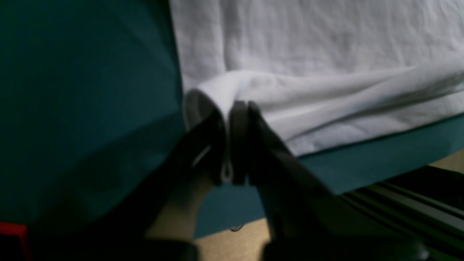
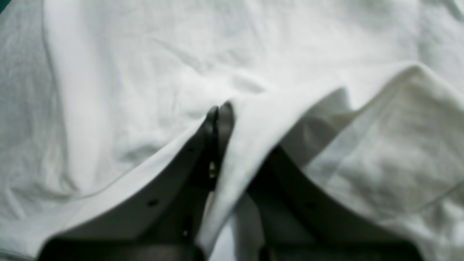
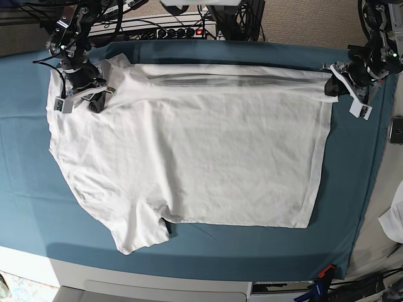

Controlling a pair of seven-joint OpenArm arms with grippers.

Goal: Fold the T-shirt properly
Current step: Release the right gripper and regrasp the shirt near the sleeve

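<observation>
The teal sheet (image 3: 189,248) covers the worktop. The T-shirt (image 3: 208,157) lies spread on it, far edge folded over. Only the base view shows this whole. Wrist views show each grip: left pincer (image 1: 232,141) clamped on a corner, right pincer (image 2: 219,119) clamped on a fold.

My base camera looks straight down from high above the tabletop (image 3: 189,261), taking in the whole T-shirt (image 3: 201,163). My left wrist camera sits close behind my left jaws, facing along them at one shirt corner. My right wrist camera does likewise at the opposite end. Each wrist view shares its corner with the overhead view.
</observation>
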